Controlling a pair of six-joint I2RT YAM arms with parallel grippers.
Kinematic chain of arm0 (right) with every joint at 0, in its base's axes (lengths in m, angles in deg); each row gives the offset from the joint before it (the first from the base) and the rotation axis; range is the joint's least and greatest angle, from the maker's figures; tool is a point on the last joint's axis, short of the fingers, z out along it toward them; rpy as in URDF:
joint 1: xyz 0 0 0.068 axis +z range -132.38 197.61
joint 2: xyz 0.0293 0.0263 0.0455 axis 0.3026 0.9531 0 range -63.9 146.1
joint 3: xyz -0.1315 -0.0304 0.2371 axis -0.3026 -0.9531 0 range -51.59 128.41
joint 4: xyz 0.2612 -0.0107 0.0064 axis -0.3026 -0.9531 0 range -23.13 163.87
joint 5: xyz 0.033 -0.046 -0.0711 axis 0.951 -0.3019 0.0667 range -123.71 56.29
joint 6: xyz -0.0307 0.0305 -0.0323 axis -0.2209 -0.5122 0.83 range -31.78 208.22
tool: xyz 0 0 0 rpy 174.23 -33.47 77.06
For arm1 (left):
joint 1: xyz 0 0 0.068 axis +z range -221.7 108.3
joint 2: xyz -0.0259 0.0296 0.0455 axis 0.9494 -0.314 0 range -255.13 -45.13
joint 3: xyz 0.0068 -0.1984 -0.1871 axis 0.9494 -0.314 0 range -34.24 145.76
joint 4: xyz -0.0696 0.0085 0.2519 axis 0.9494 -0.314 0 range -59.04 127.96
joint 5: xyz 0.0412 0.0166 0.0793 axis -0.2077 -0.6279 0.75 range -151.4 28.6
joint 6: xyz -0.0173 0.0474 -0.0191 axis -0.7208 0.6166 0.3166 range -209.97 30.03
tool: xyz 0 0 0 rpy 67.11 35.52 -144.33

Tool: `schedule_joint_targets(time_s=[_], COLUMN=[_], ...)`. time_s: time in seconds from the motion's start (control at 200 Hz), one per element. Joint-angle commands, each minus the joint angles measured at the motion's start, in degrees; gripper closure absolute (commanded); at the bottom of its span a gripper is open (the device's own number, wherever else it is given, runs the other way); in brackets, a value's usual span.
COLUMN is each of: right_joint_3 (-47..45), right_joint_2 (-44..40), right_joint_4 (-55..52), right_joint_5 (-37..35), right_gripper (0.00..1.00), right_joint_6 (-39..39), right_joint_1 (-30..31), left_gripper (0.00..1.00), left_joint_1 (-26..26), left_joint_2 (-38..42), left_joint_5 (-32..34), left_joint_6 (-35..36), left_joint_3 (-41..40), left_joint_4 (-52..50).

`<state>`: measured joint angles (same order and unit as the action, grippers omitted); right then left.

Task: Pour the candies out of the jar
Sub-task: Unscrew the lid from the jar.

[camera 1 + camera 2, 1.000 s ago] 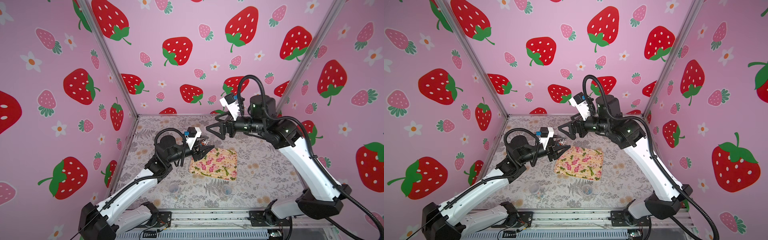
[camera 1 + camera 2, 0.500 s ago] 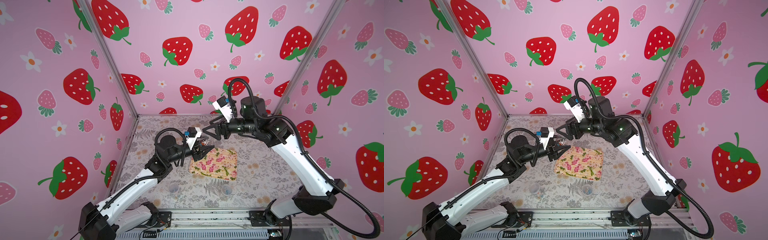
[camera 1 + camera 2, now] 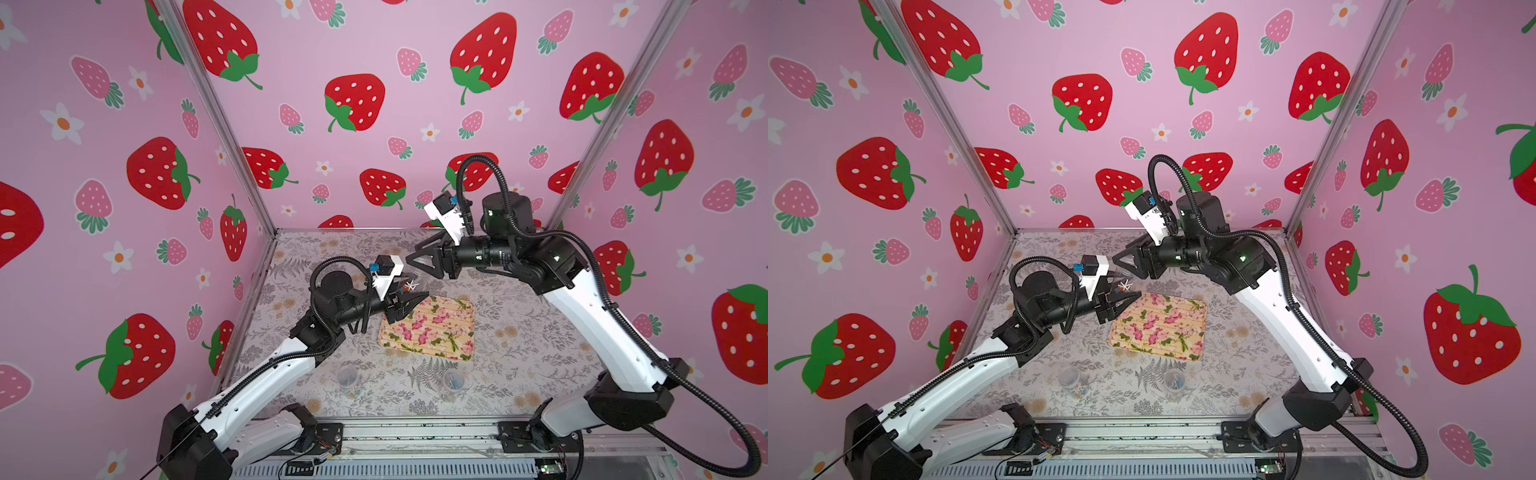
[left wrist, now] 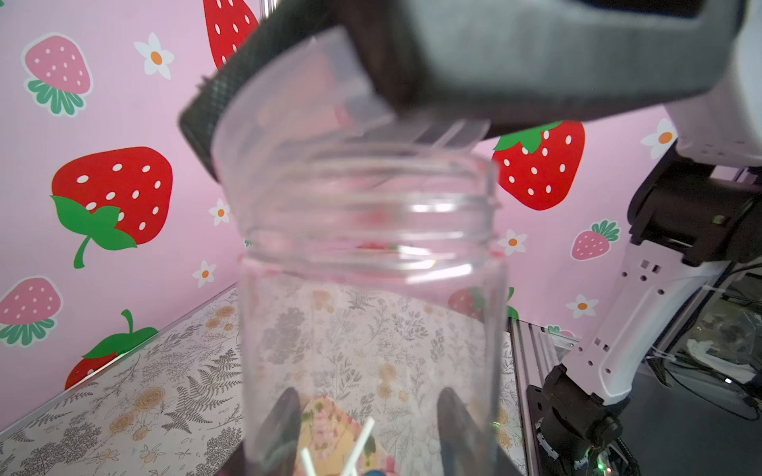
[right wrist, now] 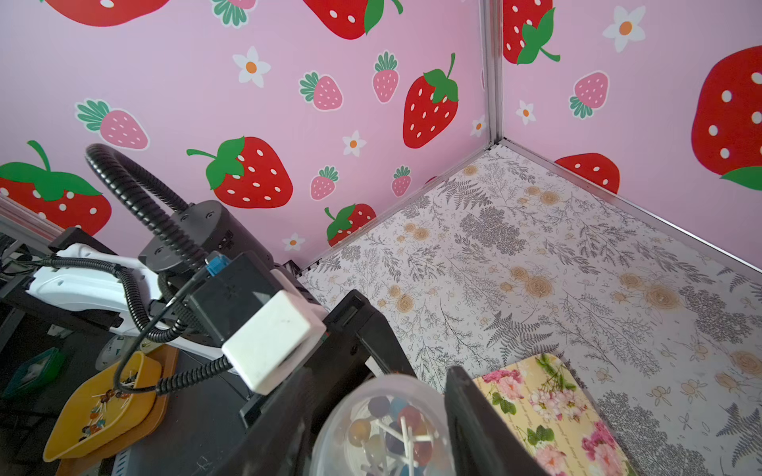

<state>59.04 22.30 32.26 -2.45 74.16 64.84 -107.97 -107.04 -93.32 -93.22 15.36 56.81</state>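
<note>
Tray (image 3: 465, 332) centre, bare. At its far-left corner the left gripper (image 3: 415, 297) is clamped on the clear jar (image 4: 371, 309), upright, candies (image 5: 391, 428) at the bottom. Just beyond, the right gripper (image 3: 411, 262) pinches the tilted lid (image 4: 297, 103) at the mouth. Risks: lid snags the threads and yanks the jar; jar slips; candies miss the tray.

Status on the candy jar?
Left gripper: jaws shut on jar. Right gripper: jaws around lid, grip unclear. Candies inside jar; lid tilted over mouth, in the way.
</note>
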Motion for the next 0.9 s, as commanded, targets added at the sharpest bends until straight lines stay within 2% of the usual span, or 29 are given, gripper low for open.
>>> schedule_joint_targets(time_s=[0.0, 0.895], right_joint_3=[1.7, 3.5], right_joint_2=[0.5, 0.3], right_joint_4=[0.0, 1.2], right_joint_5=[1.9, 3.0], right_gripper=[0.46, 0.46], right_joint_6=[0.5, 0.4], right_joint_1=[0.2, 0.5], left_gripper=[0.53, 0.53], left_joint_1=[-0.1, -0.1], left_joint_2=[1.2, 1.2], left_joint_5=[-0.2, 0.6], left_joint_6=[0.5, -0.5], left_joint_3=[0.2, -0.7], left_joint_4=[2.1, 4.3])
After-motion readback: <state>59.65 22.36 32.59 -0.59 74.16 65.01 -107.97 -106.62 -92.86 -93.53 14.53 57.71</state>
